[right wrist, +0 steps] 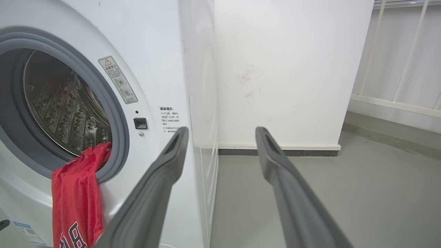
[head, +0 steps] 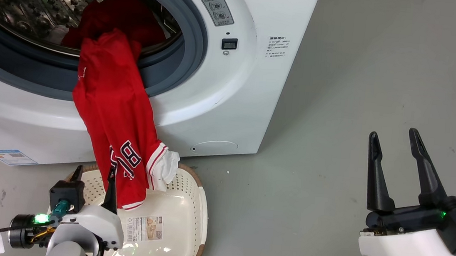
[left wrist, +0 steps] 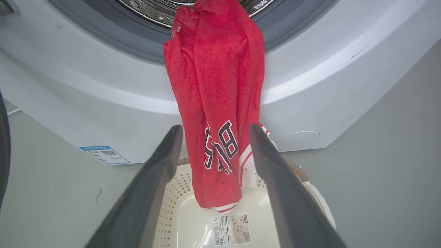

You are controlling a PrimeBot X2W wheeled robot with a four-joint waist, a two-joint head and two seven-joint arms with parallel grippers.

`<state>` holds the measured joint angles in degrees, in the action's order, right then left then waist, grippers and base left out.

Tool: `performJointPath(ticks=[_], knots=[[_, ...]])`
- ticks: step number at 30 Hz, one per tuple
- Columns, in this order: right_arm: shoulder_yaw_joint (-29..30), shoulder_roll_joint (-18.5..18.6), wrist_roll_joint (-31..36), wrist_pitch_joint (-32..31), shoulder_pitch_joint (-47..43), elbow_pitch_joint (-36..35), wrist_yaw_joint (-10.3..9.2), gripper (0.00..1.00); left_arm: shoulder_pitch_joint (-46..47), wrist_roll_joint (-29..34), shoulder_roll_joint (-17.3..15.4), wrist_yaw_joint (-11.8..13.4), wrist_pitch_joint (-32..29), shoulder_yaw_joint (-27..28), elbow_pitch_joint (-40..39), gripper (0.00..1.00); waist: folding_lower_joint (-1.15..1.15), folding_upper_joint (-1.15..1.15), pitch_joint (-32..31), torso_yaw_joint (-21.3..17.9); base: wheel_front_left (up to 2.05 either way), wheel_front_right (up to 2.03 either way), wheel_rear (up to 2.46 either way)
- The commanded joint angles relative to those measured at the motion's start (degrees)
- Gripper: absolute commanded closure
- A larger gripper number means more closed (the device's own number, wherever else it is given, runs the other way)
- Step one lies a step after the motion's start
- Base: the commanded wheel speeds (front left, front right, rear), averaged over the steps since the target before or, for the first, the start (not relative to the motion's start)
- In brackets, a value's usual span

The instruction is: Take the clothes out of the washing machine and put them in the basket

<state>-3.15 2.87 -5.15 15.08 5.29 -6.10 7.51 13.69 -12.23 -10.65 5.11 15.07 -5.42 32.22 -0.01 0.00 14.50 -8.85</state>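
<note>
Clothes first, head view: the red shirt (head: 113,104) hangs out of the round hole of the washer (head: 222,102), top part inside, bottom end down in the basket (head: 199,192) on the floor (head: 338,113). The basket sits right under the hole, I think so the shirt can drop in. Left jaws are spread wide by the shirt's bottom end, holding nothing. Right jaws wait off to the side, spread wide too. Left wrist view: the shirt (left wrist: 217,86) hangs between the 2 fingers (left wrist: 153,179). Right wrist view: the shirt (right wrist: 77,193) drapes over the grey rim (right wrist: 122,144); I think it needs more pulling.
</note>
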Motion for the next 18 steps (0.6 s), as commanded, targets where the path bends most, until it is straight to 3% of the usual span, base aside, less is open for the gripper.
performJointPath(ticks=[1, 8, 18], knots=[[0.0, 0.0, -0.2, 0.1, -0.7, 0.0, -0.04, 0.0, -0.5, 0.7, 0.2, -0.3, 0.1, 0.7, -0.7, 0.0, 0.01, 0.0, -0.2, 0.0, 0.0, 0.0, 0.0], [-0.5, 0.0, -0.6, 0.1, 0.2, -0.4, -0.04, 0.0, 2.3, 3.3, 0.7, -2.4, 0.1, 4.0, 0.2, 0.0, 0.01, 0.0, 0.8, -0.5, 0.0, 0.0, 0.0], [-1.0, 0.0, -1.3, 0.1, 2.7, -0.8, -0.04, 0.0, 13.1, 5.5, -1.1, -4.4, 0.2, 5.4, 9.5, 0.0, 0.01, 0.0, 5.1, -2.3, 0.0, 0.0, 0.0]])
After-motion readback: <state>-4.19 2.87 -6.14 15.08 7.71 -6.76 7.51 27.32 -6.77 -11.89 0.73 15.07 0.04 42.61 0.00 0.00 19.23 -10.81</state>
